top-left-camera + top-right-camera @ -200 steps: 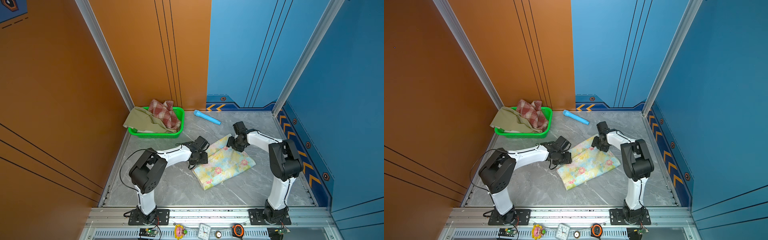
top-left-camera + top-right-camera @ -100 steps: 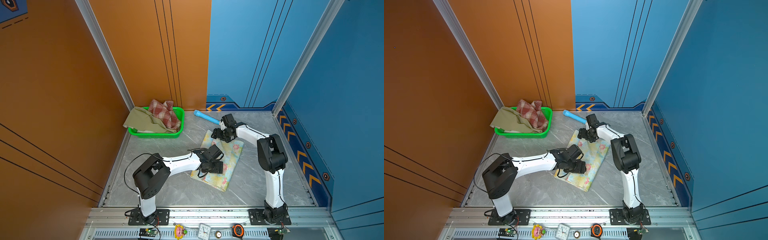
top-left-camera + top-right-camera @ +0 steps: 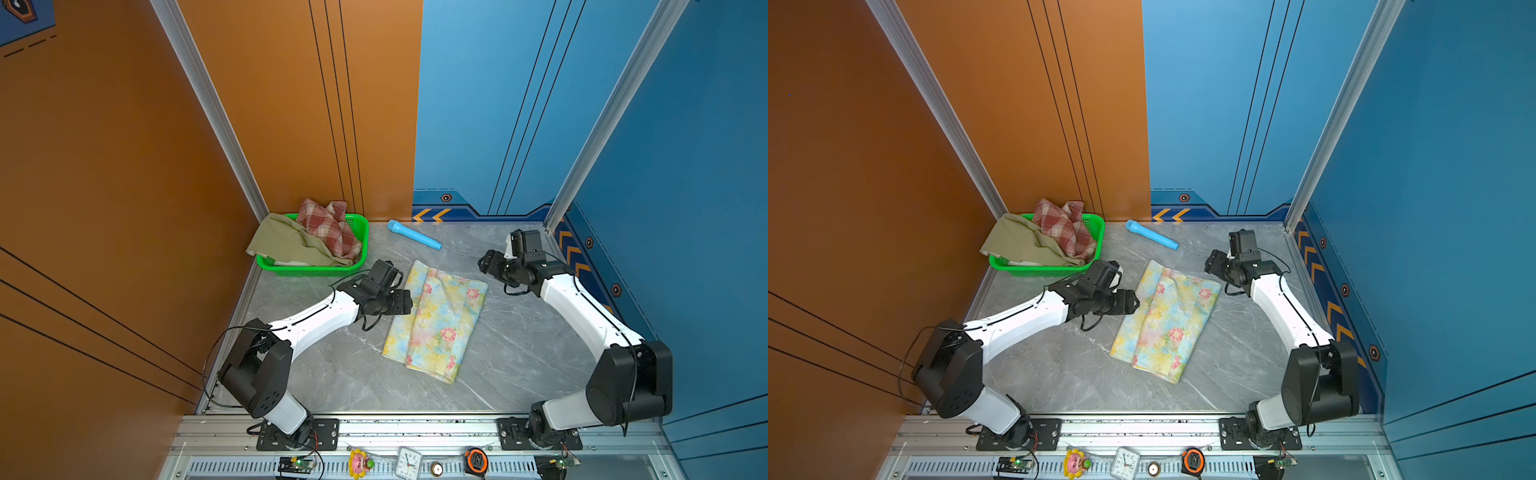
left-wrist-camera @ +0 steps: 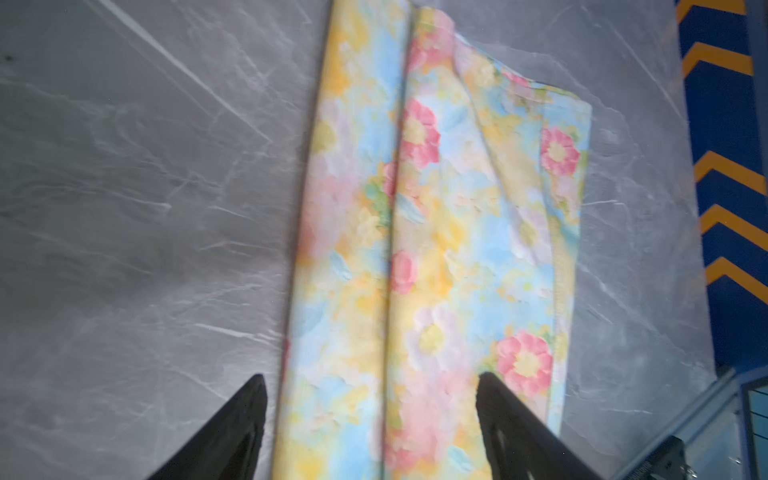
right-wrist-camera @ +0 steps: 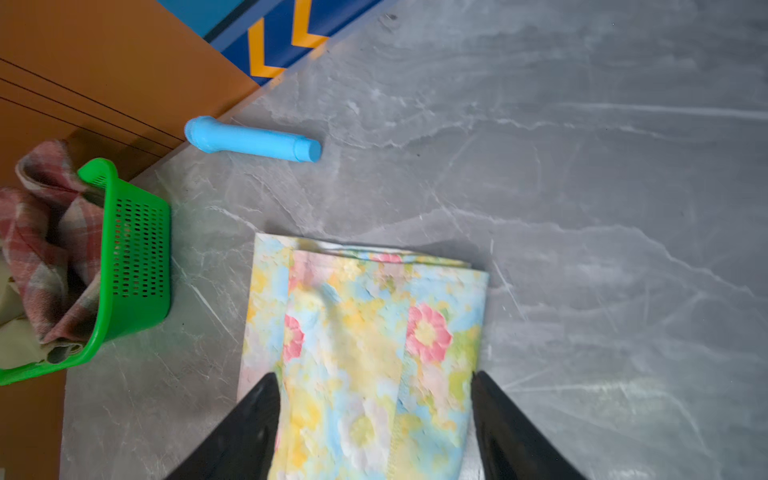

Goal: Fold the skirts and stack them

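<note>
The pastel floral skirt [image 3: 436, 320] lies folded into a long strip in the middle of the grey table, seen in both top views. My left gripper [image 3: 409, 301] hovers at its left long edge, open, with nothing in it. In the left wrist view the floral skirt [image 4: 436, 249] lies flat beneath the spread jaws. My right gripper [image 3: 483, 264] is open and stands apart from the skirt's far right corner. The plaid skirt [image 3: 328, 226] and olive skirt [image 3: 286, 245] sit crumpled in the green basket [image 3: 316, 271].
A light-blue tube [image 3: 413, 235] lies behind the floral skirt near the back wall. The basket stands in the far left corner against the orange wall. A clock [image 3: 409, 461], a tape measure [image 3: 476, 459] and small trinkets sit on the front rail.
The folded floral skirt was turned so its long sides run more front to back. Both grippers let go of it and drew back, the left one leftward, the right one toward the far right.
</note>
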Controlling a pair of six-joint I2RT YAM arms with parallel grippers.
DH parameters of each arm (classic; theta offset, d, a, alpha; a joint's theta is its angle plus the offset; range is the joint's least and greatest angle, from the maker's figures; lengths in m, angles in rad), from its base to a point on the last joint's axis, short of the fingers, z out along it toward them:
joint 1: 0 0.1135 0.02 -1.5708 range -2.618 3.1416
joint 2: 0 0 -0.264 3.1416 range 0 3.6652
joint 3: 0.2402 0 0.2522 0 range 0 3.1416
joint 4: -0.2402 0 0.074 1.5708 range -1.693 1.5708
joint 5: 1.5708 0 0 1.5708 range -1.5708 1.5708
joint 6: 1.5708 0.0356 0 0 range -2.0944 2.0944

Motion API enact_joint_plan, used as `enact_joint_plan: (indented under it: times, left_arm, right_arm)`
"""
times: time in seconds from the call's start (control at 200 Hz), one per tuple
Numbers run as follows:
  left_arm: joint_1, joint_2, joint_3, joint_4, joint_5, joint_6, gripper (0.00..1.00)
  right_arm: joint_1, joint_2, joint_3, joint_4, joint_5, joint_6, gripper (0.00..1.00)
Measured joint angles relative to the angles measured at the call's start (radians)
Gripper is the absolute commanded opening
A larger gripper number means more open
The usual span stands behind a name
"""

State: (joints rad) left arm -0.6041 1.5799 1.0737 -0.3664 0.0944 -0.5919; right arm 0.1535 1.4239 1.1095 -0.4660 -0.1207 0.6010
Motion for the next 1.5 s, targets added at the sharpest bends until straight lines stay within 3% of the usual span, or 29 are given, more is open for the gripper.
enact_joint_plan:
  times: [0.145, 0.28, 0.681, 0.921, 1.046, 1.227, 1.347, 1.502]
  left_arm:
    - [0.03, 0.034, -0.029, -0.006, -0.005, 0.034, 0.53]
    - [0.024, 0.06, -0.077, -0.003, -0.003, 0.047, 0.46]
    - [-0.018, 0.098, -0.153, 0.057, 0.0, 0.018, 0.41]
    - [-0.116, 0.096, -0.171, 0.121, -0.012, -0.066, 0.41]
    - [-0.237, 0.132, -0.13, 0.124, -0.015, -0.117, 0.43]
    - [-0.382, 0.244, 0.013, 0.139, 0.028, -0.15, 0.64]
    - [-0.422, 0.239, 0.042, 0.143, 0.079, -0.134, 0.78]
    - [-0.379, 0.151, 0.013, 0.136, 0.117, -0.108, 0.8]
  right_arm:
    - [-0.003, -0.027, -0.101, -0.032, 0.026, 0.053, 0.69]
    - [-0.002, -0.026, -0.129, -0.04, 0.024, 0.081, 0.66]
    - [0.05, 0.209, -0.114, 0.016, -0.011, 0.115, 0.58]
    - [0.15, 0.437, 0.115, 0.041, -0.031, 0.106, 0.58]
    - [0.188, 0.554, 0.274, 0.054, -0.071, 0.07, 0.65]
    - [0.196, 0.632, 0.443, 0.046, -0.163, -0.054, 0.8]
    - [0.146, 0.566, 0.433, 0.027, -0.171, -0.117, 0.82]
    - [0.021, 0.361, 0.317, -0.003, -0.132, -0.146, 0.81]
